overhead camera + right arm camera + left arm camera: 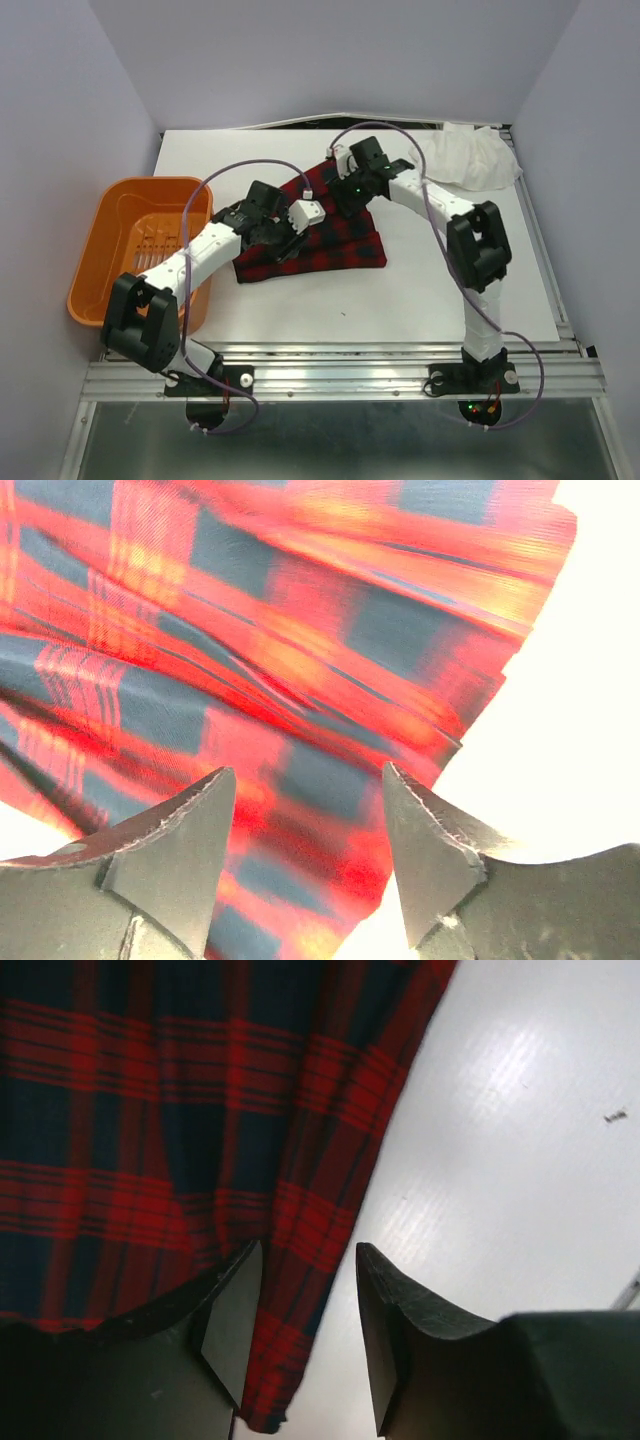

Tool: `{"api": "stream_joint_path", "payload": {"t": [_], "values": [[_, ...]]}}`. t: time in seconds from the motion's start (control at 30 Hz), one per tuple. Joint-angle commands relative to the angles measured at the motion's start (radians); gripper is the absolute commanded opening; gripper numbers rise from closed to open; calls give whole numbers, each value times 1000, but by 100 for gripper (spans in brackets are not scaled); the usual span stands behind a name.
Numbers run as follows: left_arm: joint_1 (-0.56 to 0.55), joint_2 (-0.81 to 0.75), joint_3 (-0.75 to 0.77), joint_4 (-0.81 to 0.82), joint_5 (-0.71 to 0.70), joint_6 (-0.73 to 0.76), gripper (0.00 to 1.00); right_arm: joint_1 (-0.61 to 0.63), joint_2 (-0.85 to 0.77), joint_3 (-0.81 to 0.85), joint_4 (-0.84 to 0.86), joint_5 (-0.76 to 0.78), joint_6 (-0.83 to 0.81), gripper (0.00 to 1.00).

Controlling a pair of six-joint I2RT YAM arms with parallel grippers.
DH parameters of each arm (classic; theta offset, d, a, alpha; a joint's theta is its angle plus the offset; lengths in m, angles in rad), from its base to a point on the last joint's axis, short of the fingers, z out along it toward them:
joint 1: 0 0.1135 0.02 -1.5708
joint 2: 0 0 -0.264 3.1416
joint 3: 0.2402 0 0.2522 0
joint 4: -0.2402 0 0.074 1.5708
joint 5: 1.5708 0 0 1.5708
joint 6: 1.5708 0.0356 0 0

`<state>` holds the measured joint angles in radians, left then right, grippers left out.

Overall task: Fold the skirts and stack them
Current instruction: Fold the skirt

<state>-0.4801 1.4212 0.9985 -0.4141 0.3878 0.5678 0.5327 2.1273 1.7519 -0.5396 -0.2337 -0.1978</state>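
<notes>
1. Overhead, a white table [400, 300] sits between pale, bare walls, with a metal rail [340, 375] along its near edge. The red plaid skirt [345, 250] lies rumpled under both arms. The left gripper [285, 240] hangs over its left part and the right gripper [345, 190] over its far corner. An orange basket [125, 215] stands well to the left of the left gripper, at the table's edge. A crumpled white garment [470, 158] lies to the right of the right gripper, in the far corner. From this view I cannot tell how wide either gripper's jaws stand.

2. Seen from the left wrist, the left gripper [308, 1330] is parted to a moderate gap, with nothing pinched. The skirt [180, 1130] fills the area ahead and to its left, and the skirt's edge runs down between the two fingers [235, 1320]. Glossy white table [520, 1160] lies ahead to its right.

3. Seen from the right wrist, the right gripper [305, 850] stands wide and holds nothing. The pleated skirt [300, 660] spreads ahead of it and between its fingers [430, 850]. Bright, washed-out table [570, 750] shows to its right.
</notes>
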Motion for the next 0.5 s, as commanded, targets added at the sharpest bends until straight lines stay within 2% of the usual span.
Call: {"api": "stream_joint_path", "payload": {"t": [0.0, 0.2, 0.37, 0.47], "values": [[26, 42, 109, 5, -78, 23, 54, -39, -237, -89, 12, 63, 110, 66], [109, 136, 146, -69, -130, 134, 56, -39, -398, -357, -77, -22, 242, 66], [150, 203, 160, -158, -159, 256, 56, -39, -417, -506, -105, -145, 256, 59], [155, 216, 143, -181, -144, 303, 50, -39, -383, -554, -97, -203, 255, 56]]}}
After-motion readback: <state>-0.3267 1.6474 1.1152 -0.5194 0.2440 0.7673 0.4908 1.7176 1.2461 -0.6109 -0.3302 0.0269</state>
